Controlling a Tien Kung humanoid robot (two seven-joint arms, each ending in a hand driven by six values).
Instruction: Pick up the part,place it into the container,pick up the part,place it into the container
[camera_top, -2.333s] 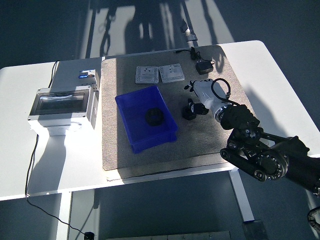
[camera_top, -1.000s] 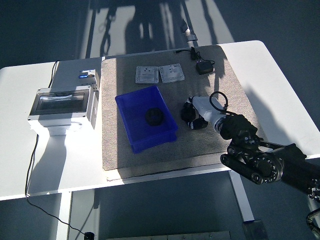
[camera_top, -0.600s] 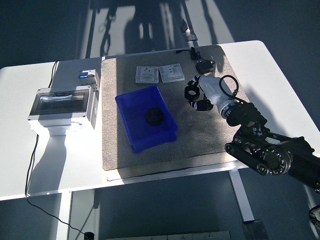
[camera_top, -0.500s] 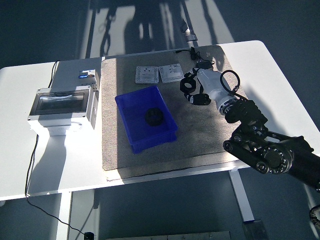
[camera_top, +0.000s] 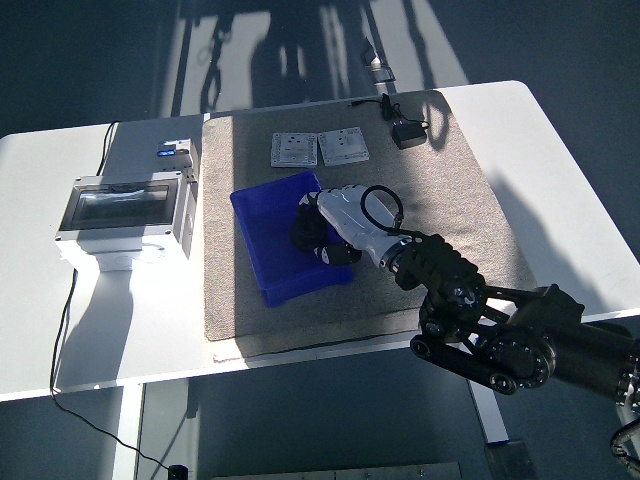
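Note:
A blue container (camera_top: 262, 228) stands on the grey mat (camera_top: 440, 200), left of its middle. One black part (camera_top: 303, 232) lies inside it. My right hand (camera_top: 333, 240), white with dark fingers, reaches in from the lower right and hovers over the container's right half. Its fingers are curled round a second black part (camera_top: 338, 253), held over the middle of the container's inside. The hand hides much of that part and the container's right rim. The left arm is out of view.
A grey box with a clear lid (camera_top: 125, 210) sits on the white table left of the mat. Two white plates (camera_top: 295, 150) (camera_top: 343, 146) lie at the mat's back, and a black adapter with a cable (camera_top: 407, 133) lies at its far right.
My right hand closed on the black part on the mat right of the container, lifted it, and has swung left with it to over the container.

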